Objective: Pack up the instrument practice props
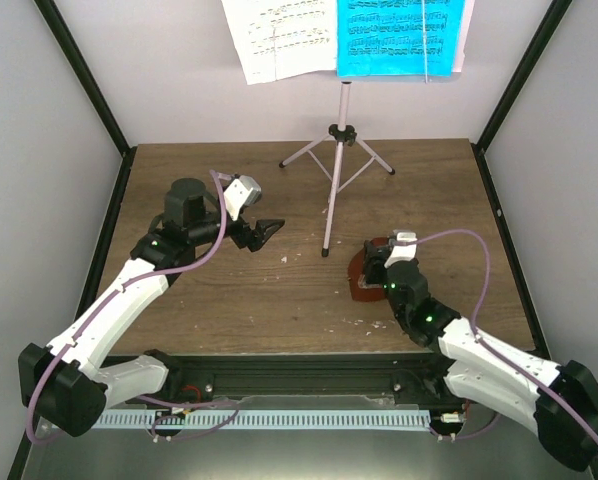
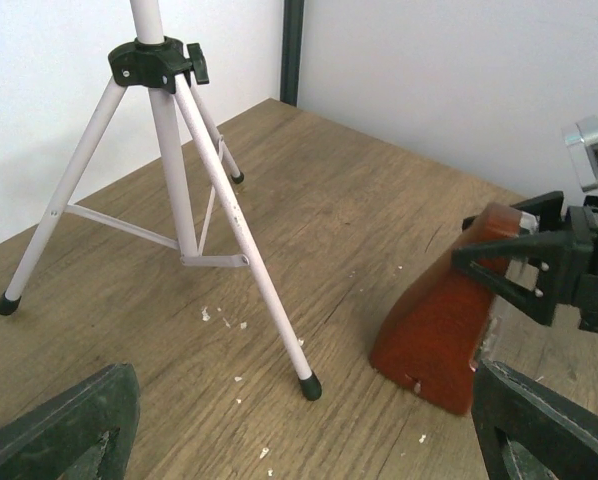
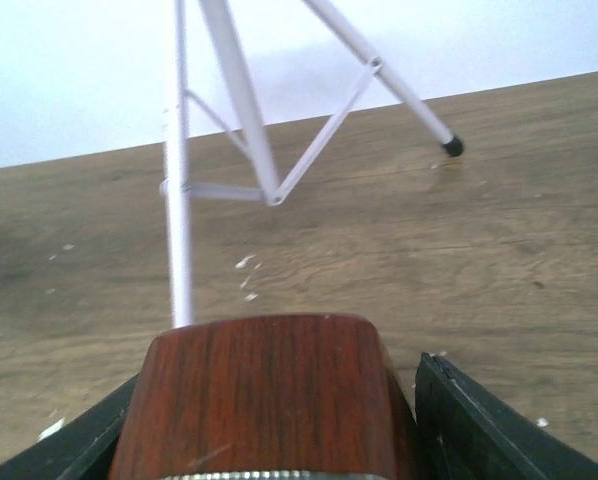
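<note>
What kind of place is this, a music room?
Probably a robot test booth: two robot arms at a wooden table, plain walls close around, plus a music stand and metronome.

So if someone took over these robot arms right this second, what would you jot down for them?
Left gripper: open, empty, left of the stand's legs.
Right gripper: opening around the brown metronome, which is tilted with its low edge on the table.
Music stand: standing upright at the back, with the white sheet and cyan sheet on its desk.
Done: nothing looks packed yet.
Left: metronome, both sheets and stand. No box or case is in view.
</note>
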